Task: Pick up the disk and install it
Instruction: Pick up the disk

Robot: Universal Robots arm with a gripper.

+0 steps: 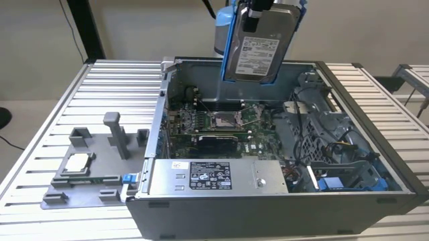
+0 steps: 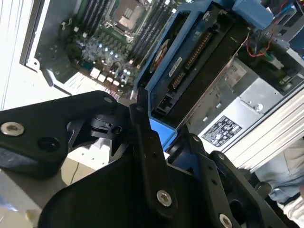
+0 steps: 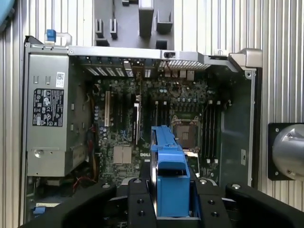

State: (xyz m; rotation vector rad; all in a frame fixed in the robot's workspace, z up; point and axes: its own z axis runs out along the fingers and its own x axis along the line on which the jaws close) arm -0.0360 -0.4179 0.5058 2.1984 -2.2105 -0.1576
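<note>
I'm looking at an open computer case (image 1: 268, 211) sitting on a slatted table (image 1: 120, 85). Inside the case, a green circuit board (image 1: 201, 123) is lying flat, and a grey box (image 1: 201, 175) is sitting along one wall. Just beside the case, on the exterior view's left, a grey holder (image 1: 100, 175) is carrying a square chip (image 1: 76, 162).

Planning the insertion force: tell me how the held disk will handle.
Probably rigid: the disk hangs from the gripper without sagging. Likely heavy for its size, being a metal body. Its blue bracket may flex slightly, looking like plastic.
</note>
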